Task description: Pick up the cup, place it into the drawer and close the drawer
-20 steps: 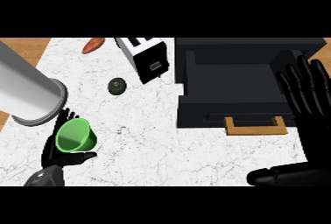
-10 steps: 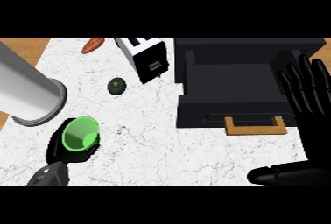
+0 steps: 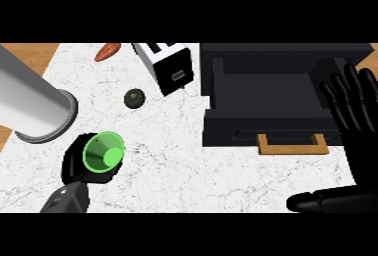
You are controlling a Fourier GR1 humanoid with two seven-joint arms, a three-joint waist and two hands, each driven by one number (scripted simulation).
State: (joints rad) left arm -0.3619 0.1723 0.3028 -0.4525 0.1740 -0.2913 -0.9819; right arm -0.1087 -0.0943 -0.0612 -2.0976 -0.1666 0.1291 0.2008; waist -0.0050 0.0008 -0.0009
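In left hand [image 3: 74, 167]: green cup [image 3: 103, 152], fingers curled round it. Well right: open drawer [image 3: 273, 95]; right hand [image 3: 358, 107] beside it, fingers straight.

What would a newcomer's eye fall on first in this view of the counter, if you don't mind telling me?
Most likely the bright green cup, held in the left hand at the lower left of the white marble counter. Next comes the big black drawer, standing open at the upper right with its wooden handle facing the robot, and the open right hand beside it.
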